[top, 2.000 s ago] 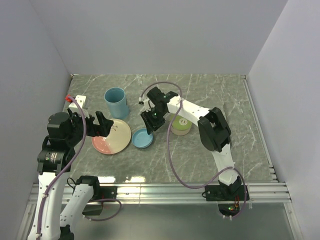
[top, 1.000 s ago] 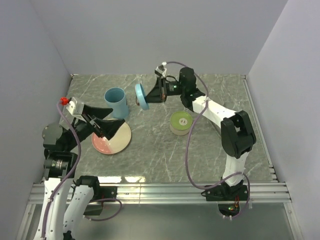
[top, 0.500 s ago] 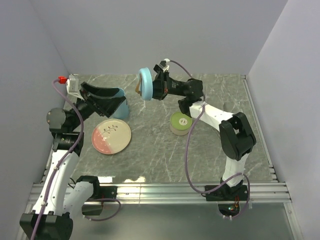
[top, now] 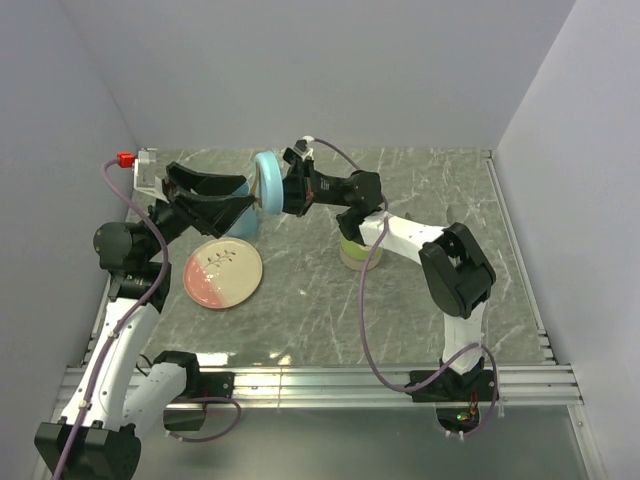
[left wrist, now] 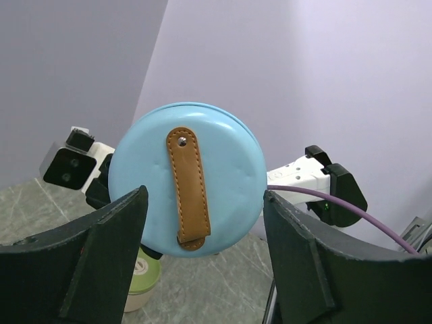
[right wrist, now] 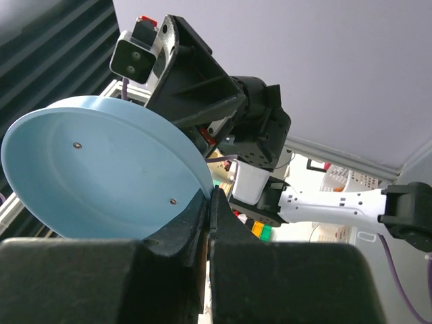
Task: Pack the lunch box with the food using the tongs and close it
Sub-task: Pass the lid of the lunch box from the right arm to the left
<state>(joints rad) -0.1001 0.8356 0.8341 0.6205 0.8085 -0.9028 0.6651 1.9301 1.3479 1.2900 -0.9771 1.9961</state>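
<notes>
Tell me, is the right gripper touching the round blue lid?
Touching. The right wrist view shows the right gripper pinched shut on the rim of the blue lid, with no gap between them, holding it up in the air.

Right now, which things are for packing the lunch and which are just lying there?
For the job: blue lid, held in the right tool; left tool; green pot; maybe the blue tub.
Just lying about: the plate.

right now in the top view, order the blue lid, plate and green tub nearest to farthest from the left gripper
1. blue lid, at the fingertips of the left gripper, just right of it in the view
2. plate, lower in the view
3. green tub, farthest right
</notes>
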